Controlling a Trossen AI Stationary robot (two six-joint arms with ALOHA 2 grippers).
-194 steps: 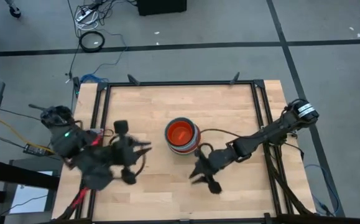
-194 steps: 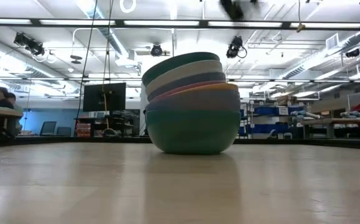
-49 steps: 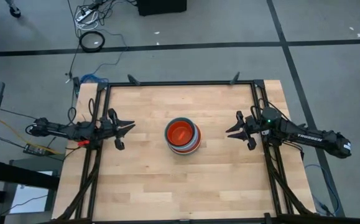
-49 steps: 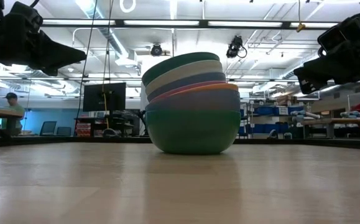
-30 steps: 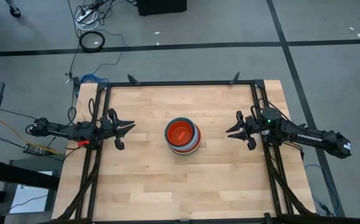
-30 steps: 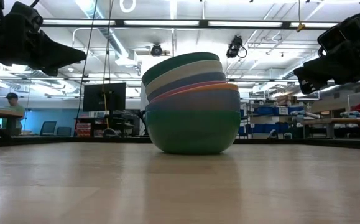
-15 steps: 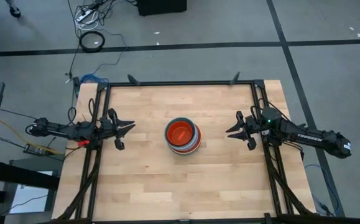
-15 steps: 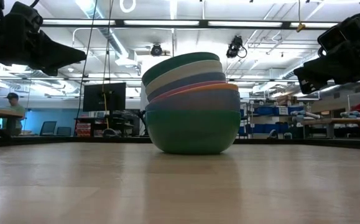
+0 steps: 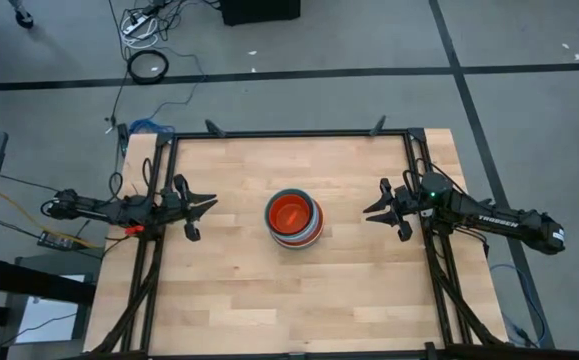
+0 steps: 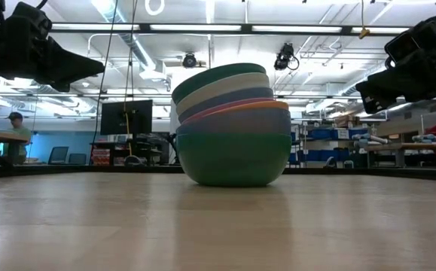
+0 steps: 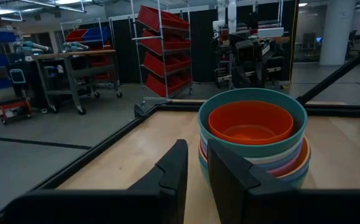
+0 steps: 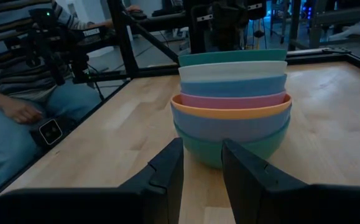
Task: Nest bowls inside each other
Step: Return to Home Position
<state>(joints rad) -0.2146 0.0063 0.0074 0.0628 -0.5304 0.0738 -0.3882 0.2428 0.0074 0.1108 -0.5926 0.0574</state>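
Note:
The bowls [image 9: 293,218] stand nested in one stack at the middle of the table. A teal bowl [image 12: 232,148] is outermost, with its bottom on the wood. Rims of blue, orange, pink, light blue, white and teal bowls rise above it. An orange-red bowl [image 11: 250,122] sits innermost. In the low view the upper bowls of the stack [image 10: 233,143] tilt a little. My left gripper [image 9: 204,212] hangs open at the table's left edge and points level at the stack. My right gripper [image 9: 374,212] hangs open at the right edge, also facing it. Neither gripper has anything between its fingers.
A black frame [image 9: 289,133] runs around the tabletop. Bare wood lies all around the stack. A seated person [image 12: 18,93] shows beyond the table in the right wrist view. Red shelving [image 11: 164,56] stands in the room behind.

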